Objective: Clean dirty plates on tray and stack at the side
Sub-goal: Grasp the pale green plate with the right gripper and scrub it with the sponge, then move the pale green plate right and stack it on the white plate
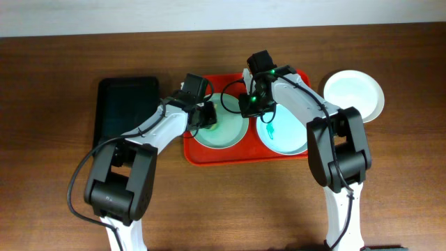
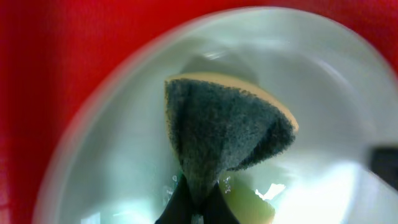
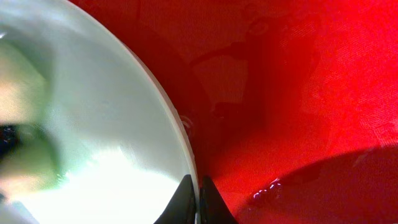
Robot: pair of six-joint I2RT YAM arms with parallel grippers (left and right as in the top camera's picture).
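The red tray [image 1: 198, 155] holds two plates. The pale mint green plate [image 1: 226, 136] lies on its left half and the pale blue plate [image 1: 289, 139], with a teal smear [image 1: 269, 130], on its right half. The white plate [image 1: 354, 94] lies on the table to the right of the tray. My left gripper [image 1: 208, 118] is shut on a sponge [image 2: 224, 130], green scouring side up, pressed on the mint plate [image 2: 323, 93]. My right gripper [image 3: 194, 199] is shut on the mint plate's rim [image 3: 180, 124], with red tray floor [image 3: 298, 93] beside it.
A smaller black tray [image 1: 127, 111] lies on the wooden table left of the red tray. Both arms reach in from the near side and meet over the mint plate. Cables loop between the two wrists over the tray's back edge.
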